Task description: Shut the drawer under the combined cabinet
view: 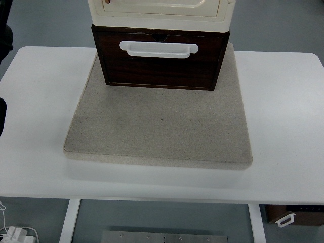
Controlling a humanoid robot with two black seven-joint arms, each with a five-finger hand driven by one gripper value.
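The combined cabinet stands at the back of the table, a cream upper unit (159,10) on a dark brown lower drawer unit (159,68). The brown drawer front carries a white bar handle (158,48) and faces me. A narrow strip of the brown top shows in front of the cream unit; I cannot tell how far the drawer stands out. A dark sliver at the left edge (2,116) looks like part of my left arm, well away from the drawer. My right hand does not show.
The cabinet sits on a grey felt mat (157,131) on a white table (283,116). Another dark shape fills the top left corner (5,35). Below the table at the right lies a brown box with a white handle (293,216).
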